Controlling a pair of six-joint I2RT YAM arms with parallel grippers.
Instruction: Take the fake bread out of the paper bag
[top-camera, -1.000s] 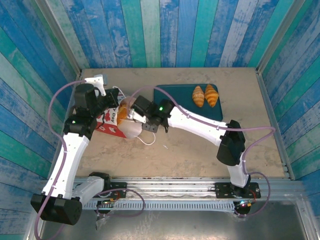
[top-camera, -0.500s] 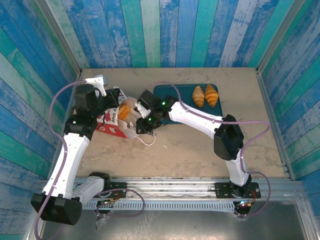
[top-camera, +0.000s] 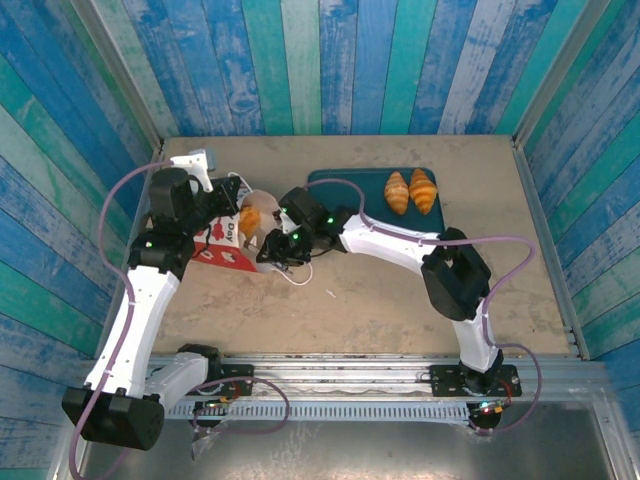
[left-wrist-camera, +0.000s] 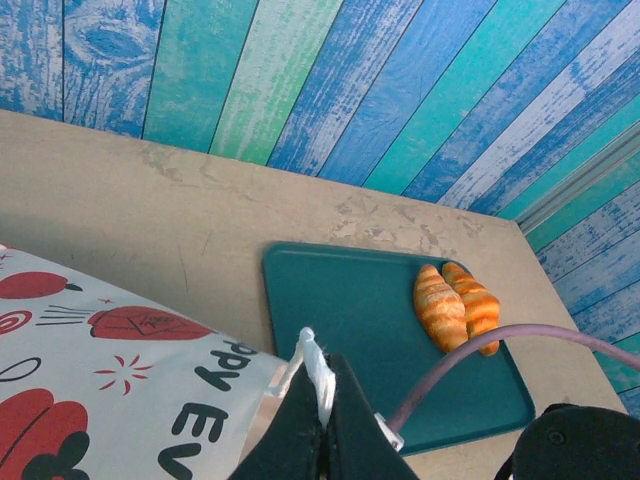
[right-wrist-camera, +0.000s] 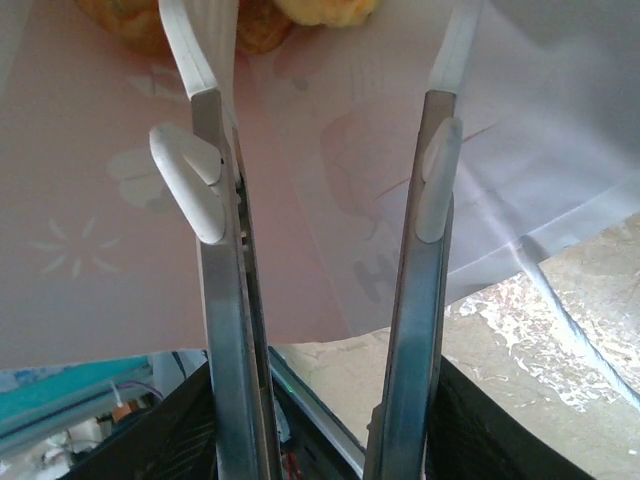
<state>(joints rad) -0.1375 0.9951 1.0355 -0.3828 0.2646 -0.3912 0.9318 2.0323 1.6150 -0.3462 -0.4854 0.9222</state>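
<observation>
fake bread (right-wrist-camera: 265, 25) cropped above, possibly several

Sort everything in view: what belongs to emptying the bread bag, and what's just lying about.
Job: paper bag; bread inside it; two croissants already on the teal tray; left gripper pinching the bag; right gripper, open at its mouth.
Lying about: purple cables; painted plank walls.

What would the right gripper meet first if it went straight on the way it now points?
Probably the golden-orange toy pastries inside the white-and-red paper bag, just past the right gripper; depth unclear.
</observation>
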